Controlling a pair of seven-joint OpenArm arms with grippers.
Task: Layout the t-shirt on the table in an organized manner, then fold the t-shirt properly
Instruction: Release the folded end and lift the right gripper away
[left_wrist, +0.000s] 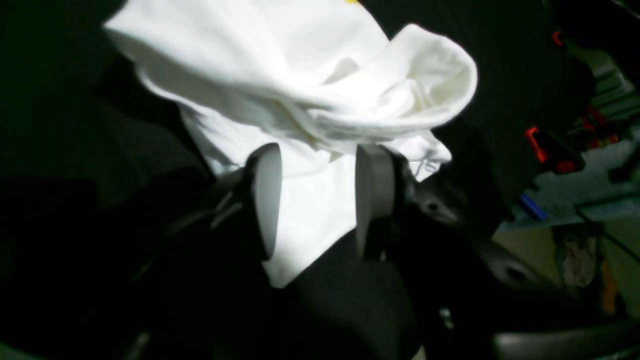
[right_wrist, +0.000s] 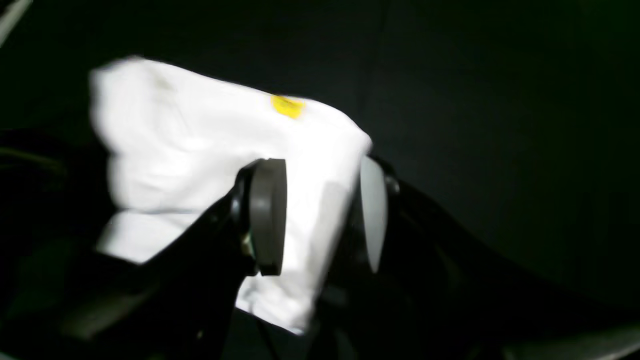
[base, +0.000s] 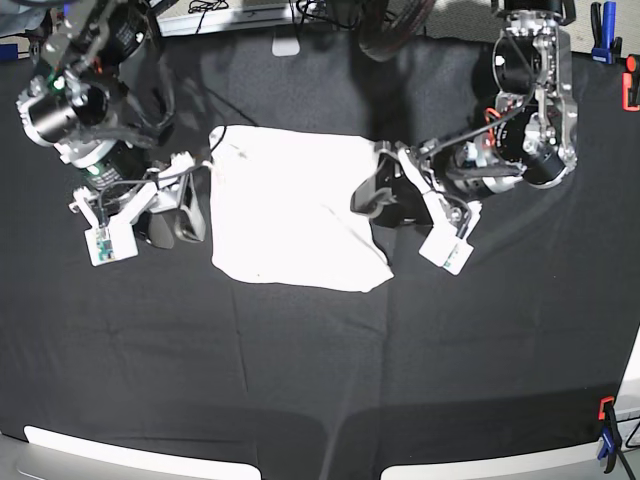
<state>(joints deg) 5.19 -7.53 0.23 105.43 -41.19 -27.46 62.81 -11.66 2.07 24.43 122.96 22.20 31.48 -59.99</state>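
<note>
Lying folded on the black counter (base: 300, 380), the t-shirt (base: 290, 210) spans both arms. Left pincer (left_wrist: 320, 200) and right pincer (right_wrist: 320, 215) each stand apart, white cloth below their pads; neither grips it.

left gripper (base: 378, 198) raised, reaching in from the right edge, jaws parted | right gripper (base: 192, 200) raised, reaching in from the left edge, jaws parted | both wrists angled inward
</note>
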